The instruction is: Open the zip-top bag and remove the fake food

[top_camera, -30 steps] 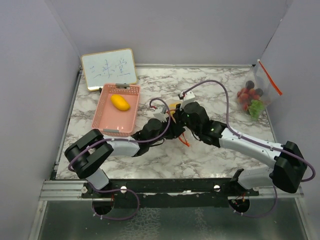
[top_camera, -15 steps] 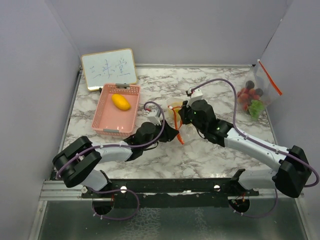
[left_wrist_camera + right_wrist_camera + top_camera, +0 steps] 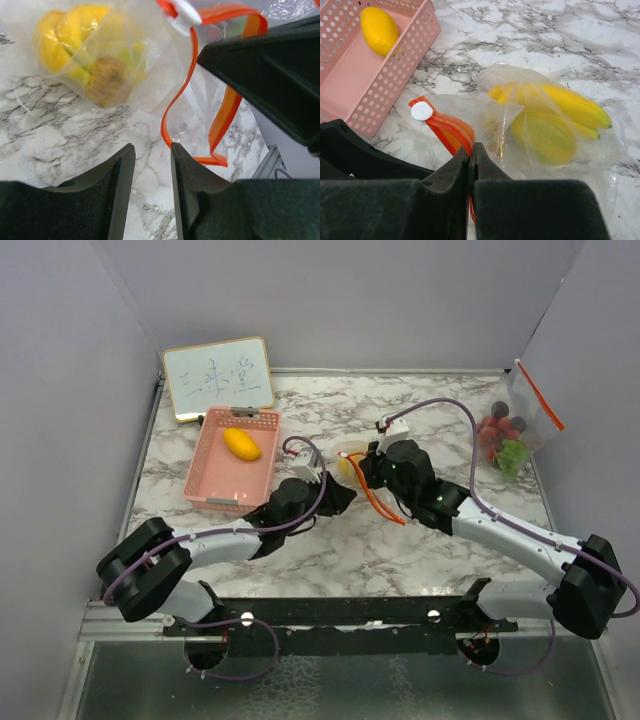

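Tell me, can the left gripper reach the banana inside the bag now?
Probably not yet: the banana lies behind the film of the bag, and the left gripper faces the orange zip, which the right gripper pinches.

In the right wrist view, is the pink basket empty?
No, one yellow-orange lemon lies inside the pink basket, near its far end.

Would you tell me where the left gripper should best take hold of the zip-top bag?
The free loop of orange zip strip, clear of the right gripper. It stands on edge, thin, just ahead of the left gripper; probably come straight forward, one finger each side.
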Controlling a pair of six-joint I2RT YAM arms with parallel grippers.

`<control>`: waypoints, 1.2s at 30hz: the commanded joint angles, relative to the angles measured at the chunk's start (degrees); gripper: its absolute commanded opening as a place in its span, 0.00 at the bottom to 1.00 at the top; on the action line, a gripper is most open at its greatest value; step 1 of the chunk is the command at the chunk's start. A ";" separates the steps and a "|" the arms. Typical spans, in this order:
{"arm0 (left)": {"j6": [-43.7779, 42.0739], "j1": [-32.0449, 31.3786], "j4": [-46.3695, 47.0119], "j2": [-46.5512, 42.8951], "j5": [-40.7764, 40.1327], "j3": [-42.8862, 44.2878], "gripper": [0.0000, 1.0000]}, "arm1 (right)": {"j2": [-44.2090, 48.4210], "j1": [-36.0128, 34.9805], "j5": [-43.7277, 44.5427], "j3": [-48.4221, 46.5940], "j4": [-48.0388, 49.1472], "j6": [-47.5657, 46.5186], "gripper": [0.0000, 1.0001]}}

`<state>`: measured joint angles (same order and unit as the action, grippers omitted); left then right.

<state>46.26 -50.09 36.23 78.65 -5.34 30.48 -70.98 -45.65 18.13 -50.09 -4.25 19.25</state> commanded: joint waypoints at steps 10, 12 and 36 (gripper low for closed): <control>4.71 0.10 5.46 11.23 5.11 9.48 0.33 | 0.34 0.29 -2.99 -1.06 1.72 0.67 0.02; 5.60 0.11 5.97 12.33 5.70 10.29 0.32 | 0.97 0.25 -3.20 -0.14 2.23 0.83 0.02; 8.86 0.61 5.88 14.88 7.00 11.40 0.00 | 1.20 0.27 -1.68 0.14 2.31 0.05 0.02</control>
<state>56.25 -49.98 42.00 95.68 2.33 42.92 -71.05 -45.32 16.29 -49.65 -3.92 19.42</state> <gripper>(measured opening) 0.036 0.026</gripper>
